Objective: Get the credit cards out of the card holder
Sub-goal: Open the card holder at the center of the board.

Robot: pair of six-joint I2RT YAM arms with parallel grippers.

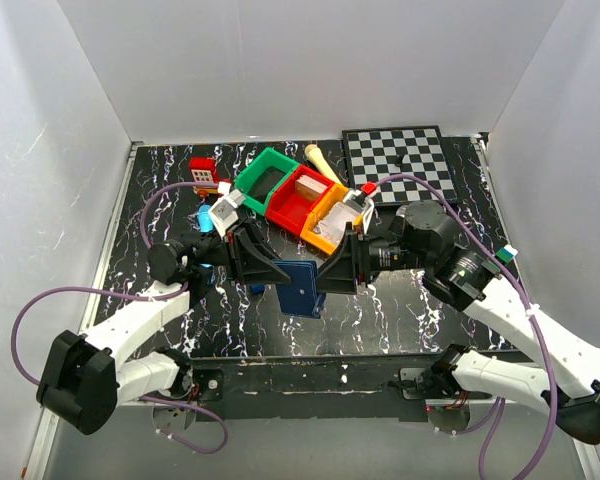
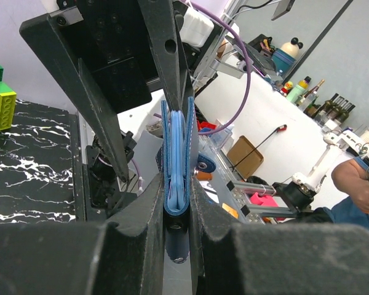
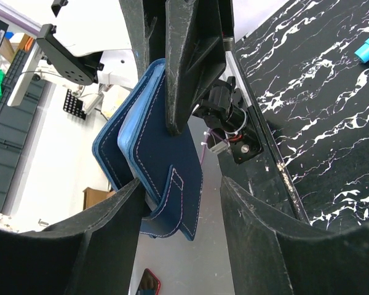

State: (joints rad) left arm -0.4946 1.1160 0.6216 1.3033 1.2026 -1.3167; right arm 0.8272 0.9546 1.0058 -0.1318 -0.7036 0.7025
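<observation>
The left fingers (image 2: 141, 227) are squeezing the shut blue card holder (image 2: 177, 160) up over the bench (image 1: 400, 310) while the right fingers (image 3: 258, 227) are sitting spread at its edge, probably needing to pull it open next.

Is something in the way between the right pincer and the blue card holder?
No, nothing visible is in the way. The card holder hangs at the tip of one finger of the open right pincer, and the left pincer is clamped on it.
</observation>
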